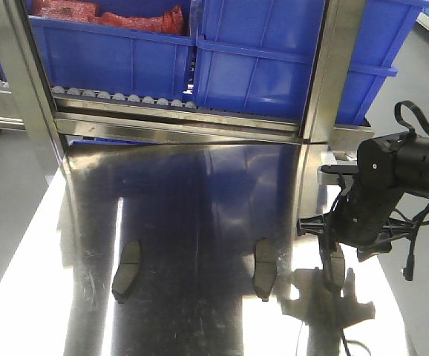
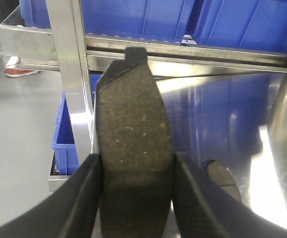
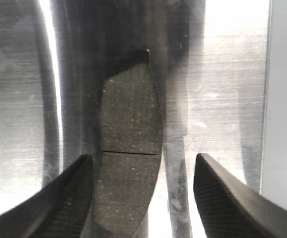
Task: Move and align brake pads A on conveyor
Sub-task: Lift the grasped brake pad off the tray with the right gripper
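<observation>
1. Brake pads (image 1: 125,271): two loose on the steel bench (image 1: 200,193), none on a belt.
2. Third pad (image 3: 128,148) flat between wide-spread right fingers (image 3: 223,198), ungripped.
3. Fourth pad (image 2: 133,148) clamped in left fingers (image 2: 81,203).
4. Beyond, blue bins (image 1: 274,59); aligning not begun.

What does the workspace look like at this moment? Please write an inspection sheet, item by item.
Surface: shiny steel table; no conveyor belt in view.
Job's things: three brake pads lie on the table, namely left pad, middle pad and right pad; a fourth pad is held.
Clutter: nothing seen.
Grippers: left gripper, jaws shut on the fourth pad; right gripper, jaws open on either side of the right pad.
Cables: black cable hangs loose from the right arm.
Surroundings: blue bins on a roller rack behind the table; red items in one bin.
</observation>
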Tool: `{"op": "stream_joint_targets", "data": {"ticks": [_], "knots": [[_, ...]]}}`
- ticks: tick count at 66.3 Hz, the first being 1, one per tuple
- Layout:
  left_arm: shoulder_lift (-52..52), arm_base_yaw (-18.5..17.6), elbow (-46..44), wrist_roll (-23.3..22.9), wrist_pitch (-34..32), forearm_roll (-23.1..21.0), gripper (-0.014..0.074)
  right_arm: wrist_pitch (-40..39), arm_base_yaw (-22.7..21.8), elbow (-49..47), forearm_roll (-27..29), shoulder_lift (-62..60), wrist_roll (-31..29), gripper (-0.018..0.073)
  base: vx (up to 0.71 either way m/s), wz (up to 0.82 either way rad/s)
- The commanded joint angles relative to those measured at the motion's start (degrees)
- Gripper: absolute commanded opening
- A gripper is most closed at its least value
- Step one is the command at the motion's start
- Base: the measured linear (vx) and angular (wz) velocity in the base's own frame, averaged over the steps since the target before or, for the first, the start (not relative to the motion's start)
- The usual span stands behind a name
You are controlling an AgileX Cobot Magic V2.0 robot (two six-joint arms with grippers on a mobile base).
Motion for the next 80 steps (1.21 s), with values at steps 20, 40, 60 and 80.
{"op": "stream_joint_targets", "data": {"ticks": [20,40,60,80], "knots": [[0.23,-0.26,-1.74,-0.23,-5.22,-0.41,-0.0006,-1.46,-0.24,-1.78,-0.18,0.6,-0.64,0.0433,0.0,0.0],[0.23,-0.26,-1.74,-0.23,-5.22,-0.41,-0.0006,-2.68,-0.24,-1.78,-1.06,1.45,-0.64,0.0351,0.0,0.0],[0.23,-0.26,-1.74,-0.23,-5.22,-0.41,-0.0006,-3.91,-0.24,-1.59,-2.51,0.58,0.23,-0.0016,0.0,0.0],[0.23,-0.26,-1.74,-0.23,-5.22,-0.41,-0.0006,-9.38,-0.19,2.73,-3.67,-10.74,0.17,-0.0006,0.0,0.0]]}}
